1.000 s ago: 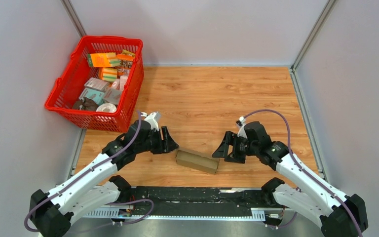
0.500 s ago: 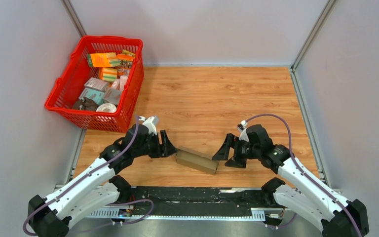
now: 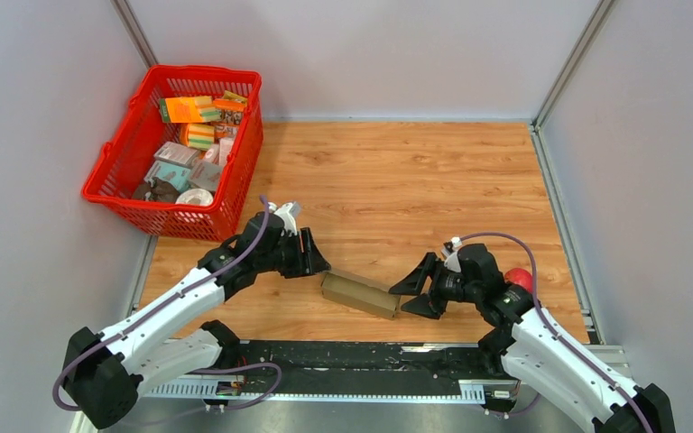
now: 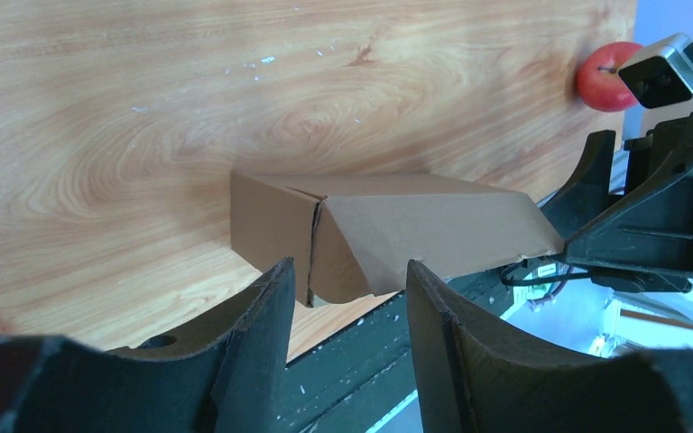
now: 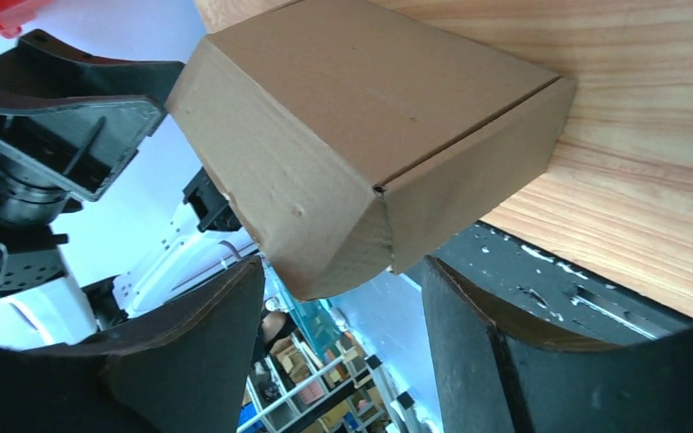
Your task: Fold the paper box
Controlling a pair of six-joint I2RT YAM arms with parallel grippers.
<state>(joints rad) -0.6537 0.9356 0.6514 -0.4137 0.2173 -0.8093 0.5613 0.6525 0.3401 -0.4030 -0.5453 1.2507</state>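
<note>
Paper box point(image 3: 361, 294): brown cardboard, closed up into a long low block. It lies flat on the wooden table point(image 3: 397, 180) close to the near edge, between the two arms and slightly skewed, with its right end nearer the edge.

Left gripper point(image 3: 314, 262): jaws open, nothing held. It sits just beside the box's left end. In the left wrist view the fingers point(image 4: 262, 343) stand apart with the box end beyond them, in line with the gap. Contact cannot be judged. That end shows a vertical flap seam and a small gap at the lower corner.

Right gripper point(image 3: 415, 293): jaws spread wide, nothing held, raised over the table at the box's right end. In the right wrist view the near corner of the box lies between the two fingers point(image 5: 505, 361), with clear space on both sides. A seam runs along the end panel, and the top face is smooth with a few dents.

The two grippers face each other across the box.

Other items:
- A red apple point(image 3: 519, 278) lies on the table just behind the right arm's forearm.
- A red plastic basket point(image 3: 180, 218) stands at the far left, well apart from the box. It is filled with sponges and small packets.
</note>
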